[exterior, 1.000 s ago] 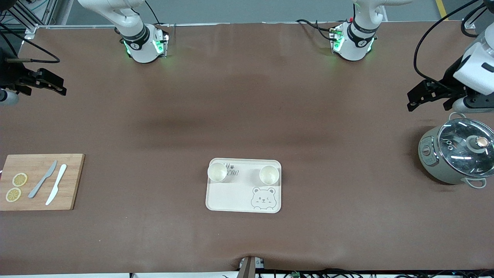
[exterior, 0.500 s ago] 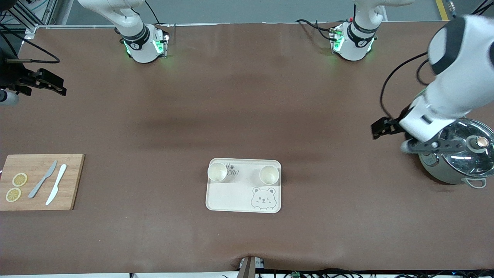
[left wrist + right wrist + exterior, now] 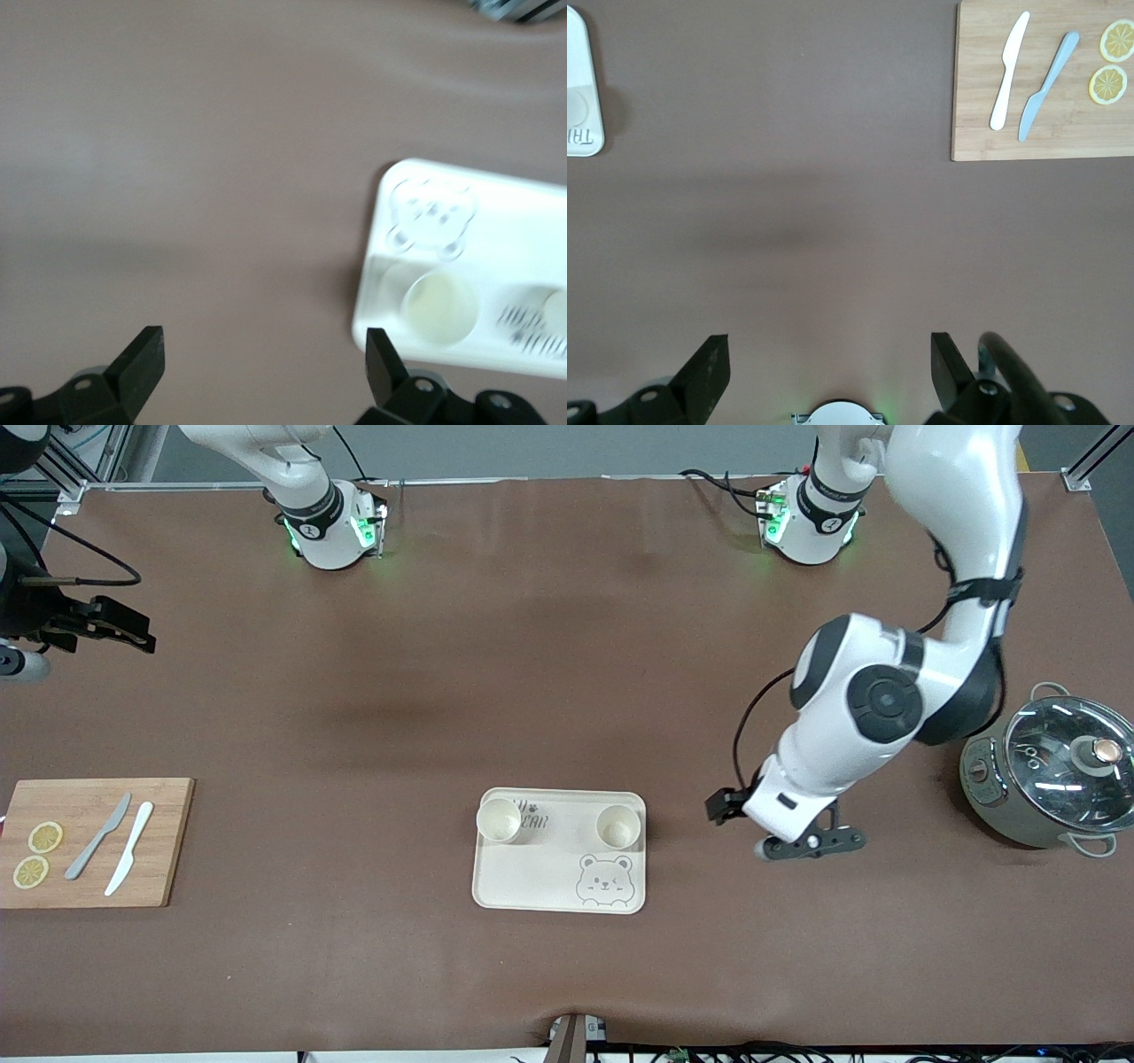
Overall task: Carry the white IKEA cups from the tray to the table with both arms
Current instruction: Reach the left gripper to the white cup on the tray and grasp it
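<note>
Two white IKEA cups stand upright on the cream bear-print tray, along its edge farther from the front camera: one toward the right arm's end, one toward the left arm's end. My left gripper is open and empty over bare table beside the tray, toward the left arm's end. Its wrist view shows the open gripper, the tray, one cup and the second cup's rim. My right gripper waits open and empty over the right arm's end of the table.
A wooden cutting board with two knives and two lemon slices lies at the right arm's end; it also shows in the right wrist view. A grey pot with a glass lid stands at the left arm's end, beside the left arm.
The left arm has swung from above the pot toward the tray, bringing its gripper close beside the tray. The right arm has barely moved. The cups have not moved.
</note>
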You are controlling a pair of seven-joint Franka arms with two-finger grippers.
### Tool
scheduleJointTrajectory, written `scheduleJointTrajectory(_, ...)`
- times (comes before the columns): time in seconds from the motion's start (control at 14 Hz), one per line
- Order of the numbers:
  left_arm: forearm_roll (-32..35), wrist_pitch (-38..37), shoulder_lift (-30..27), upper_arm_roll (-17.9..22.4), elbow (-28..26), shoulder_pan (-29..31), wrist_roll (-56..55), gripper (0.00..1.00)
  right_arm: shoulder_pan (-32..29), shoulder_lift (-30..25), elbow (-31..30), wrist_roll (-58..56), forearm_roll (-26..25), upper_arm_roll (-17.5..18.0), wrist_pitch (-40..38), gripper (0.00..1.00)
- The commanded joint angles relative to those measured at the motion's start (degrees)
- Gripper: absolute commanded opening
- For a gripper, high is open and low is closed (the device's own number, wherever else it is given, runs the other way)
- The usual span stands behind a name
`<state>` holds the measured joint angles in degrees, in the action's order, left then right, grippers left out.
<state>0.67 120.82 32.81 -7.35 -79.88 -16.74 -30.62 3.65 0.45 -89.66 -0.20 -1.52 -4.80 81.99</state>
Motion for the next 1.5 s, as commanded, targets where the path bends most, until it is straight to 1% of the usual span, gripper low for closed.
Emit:
scheduleJointTrajectory(0.0, 1.26, 6.60, 5.23, 0.23, 3.24, -1.53, -3.21, 1.00, -1.45, 2.53, 1.42, 0.20, 0.20, 0.67, -0.43, 1.00)
scheduleJointTrajectory(0.14, 1.43, 11.26, 7.96, 0.67, 3.24, -3.90, -4.79, 1.00, -1.63, 3.68, 1.42, 0.11, 0.11, 0.67, -0.78, 1.00)
scheduleJointTrajectory(0.57, 1.17, 25.76, 14.29, 0.58, 3.24, -7.51, -7.26, 1.00, -2.07, 7.37, 0.72, 0.63, 0.11, 0.67, -1.05, 1.00)
scheduleJointTrajectory(0.71, 1.70, 25.52, 14.12, 0.58, 2.02, -7.95, -7.00, 1.00, -1.89, 9.56, 0.54, 1.07, 0.99, 0.76, -0.26, 1.00)
scheduleJointTrajectory(0.79, 1.70, 24.13, 13.42, 0.41, 0.01, -7.95, -7.08, 1.00, -1.80, 10.88, 0.54, 1.25, 1.51, 0.76, 0.70, 1.00)
scheduleJointTrajectory(0.86, 1.70, 21.94, 13.24, 0.32, -0.27, -8.39, -7.26, 1.00, -2.06, 11.93, 0.46, 1.25, 3.08, 0.76, 1.93, 1.00)
scheduleJointTrajectory(1.0, 1.79, 15.53, 11.93, 0.32, -0.36, -9.44, -7.17, 1.00, -2.94, 14.57, 0.28, 1.34, 7.82, 0.76, 4.48, 1.00)
scheduleJointTrajectory(1.07, 1.79, 12.98, 11.75, 0.23, -0.27, -9.54, -7.00, 0.99, -3.12, 15.10, -0.24, 1.60, 9.41, 0.67, 6.06, 1.00)
scheduleJointTrajectory(1.14, 1.79, 12.26, 11.83, 0.15, -0.27, -9.62, -7.00, 0.97, -2.95, 15.63, -0.77, 3.34, 9.69, 0.67, 7.38, 1.00)
scheduleJointTrajectory(1.21, 1.79, 12.16, 12.01, 0.14, -0.36, -9.71, -7.00, 0.92, -2.42, 16.85, -0.69, 6.23, 9.78, 0.76, 7.74, 1.00)
scheduleJointTrajectory(1.43, 1.79, 12.07, 12.89, 0.14, -0.27, -9.80, -6.38, 0.60, 0.74, 20.20, -0.69, 13.80, 11.71, 0.94, 10.28, 1.00)
